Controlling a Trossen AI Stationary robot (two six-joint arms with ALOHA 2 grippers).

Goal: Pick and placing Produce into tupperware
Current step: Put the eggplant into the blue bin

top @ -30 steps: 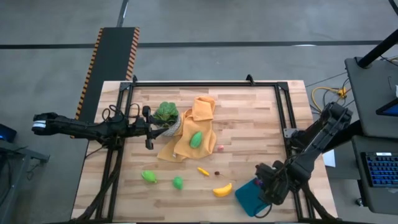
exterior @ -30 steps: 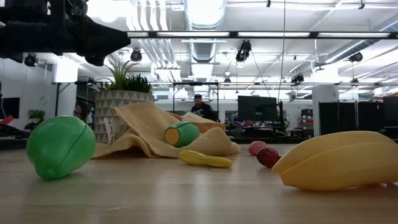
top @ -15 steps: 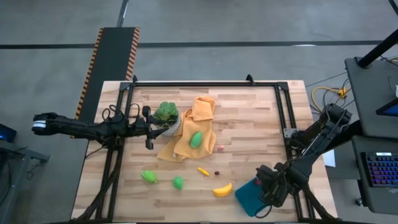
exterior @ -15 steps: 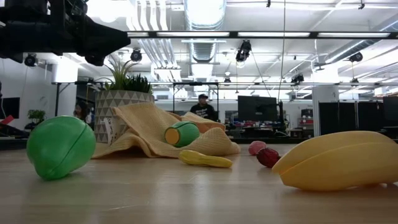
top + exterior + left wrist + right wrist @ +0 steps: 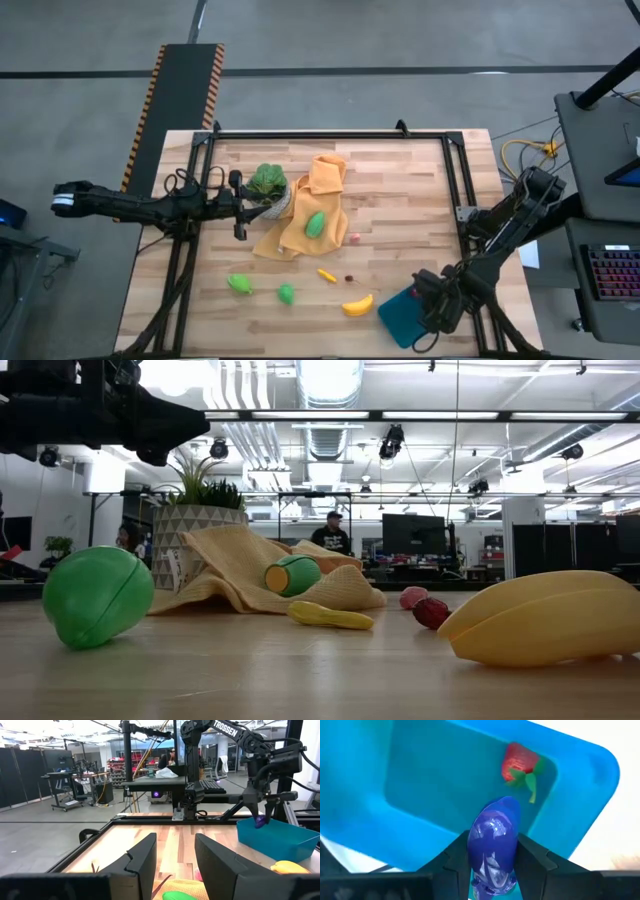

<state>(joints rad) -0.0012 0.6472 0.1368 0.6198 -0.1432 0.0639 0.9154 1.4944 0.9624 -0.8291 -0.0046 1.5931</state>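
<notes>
The teal tupperware (image 5: 398, 316) stands at the table's near right corner and holds a red strawberry (image 5: 519, 764). My right gripper (image 5: 432, 300) hangs just above it, pointing down, shut on the purple eggplant (image 5: 495, 827). A yellow banana (image 5: 358, 305) lies on the wood beside the tupperware. Two green pieces (image 5: 239, 283) (image 5: 286, 293), a small orange-yellow piece (image 5: 327, 275) and a tiny red one (image 5: 349, 279) lie on the table. A third green piece (image 5: 315, 223) rests on the orange cloth. My left gripper (image 5: 175, 860) waits level at the left, open. My right gripper pinches the eggplant between its two fingers, one on each side of its body (image 5: 476, 852). The fingers come from above, pointing down. The eggplant's rounded end (image 5: 502, 810) sticks out past the fingertips, clear above the tupperware's floor (image 5: 430, 780).
A leafy plant in a white pot (image 5: 268, 185) stands beside the orange cloth (image 5: 300, 215), close to my left gripper. Another small red piece (image 5: 354, 238) lies by the cloth. Black frame rails (image 5: 452, 180) run along the table's sides. Bare wood lies at the far right.
My right gripper has sunk a little toward the tupperware, carrying the eggplant with it and staying shut on it.
</notes>
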